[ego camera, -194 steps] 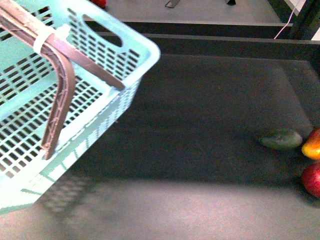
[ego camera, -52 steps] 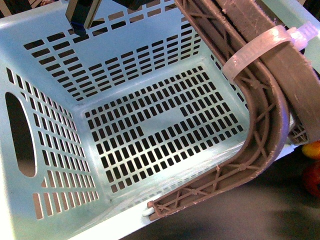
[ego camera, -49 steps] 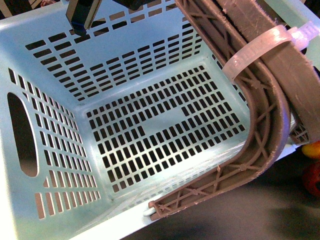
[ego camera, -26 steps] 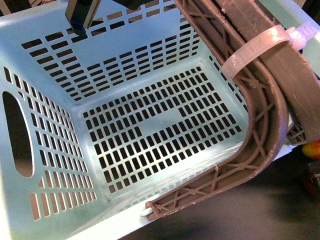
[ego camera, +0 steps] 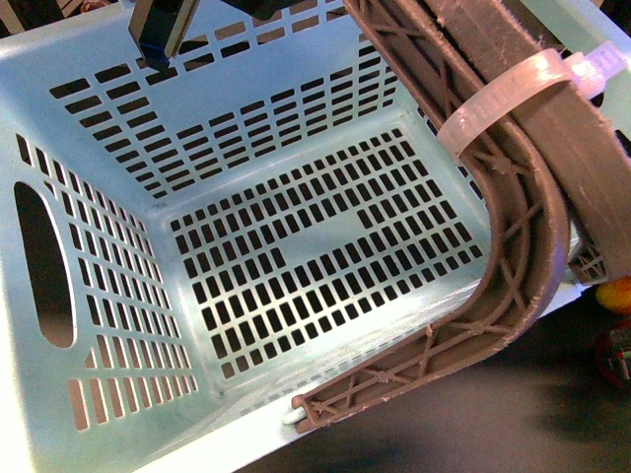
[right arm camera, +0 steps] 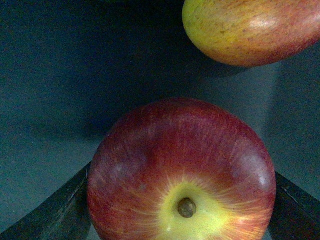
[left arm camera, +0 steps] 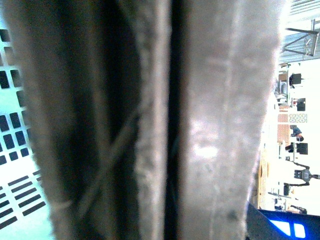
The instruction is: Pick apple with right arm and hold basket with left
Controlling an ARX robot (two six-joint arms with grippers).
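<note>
My right gripper (right arm camera: 182, 220) was open astride the apple (right arm camera: 182, 170), probably not touching yet. Apple sat on the table (ego camera: 444, 434), right of the basket (ego camera: 246, 108). Needed a centred, slow close. Left jaws: couldn't tell, handles (left arm camera: 215, 125) blocked view.

There is one mint-turquoise slotted basket (ego camera: 59, 44) with two brown ribbed handles (ego camera: 523, 266) bound by one white zip tie (ego camera: 493, 108) and one oval handhold (ego camera: 44, 261) in sight, plus one deep red apple (right arm camera: 180, 170) and one orange-yellow and red fruit (right arm camera: 250, 30).
</note>
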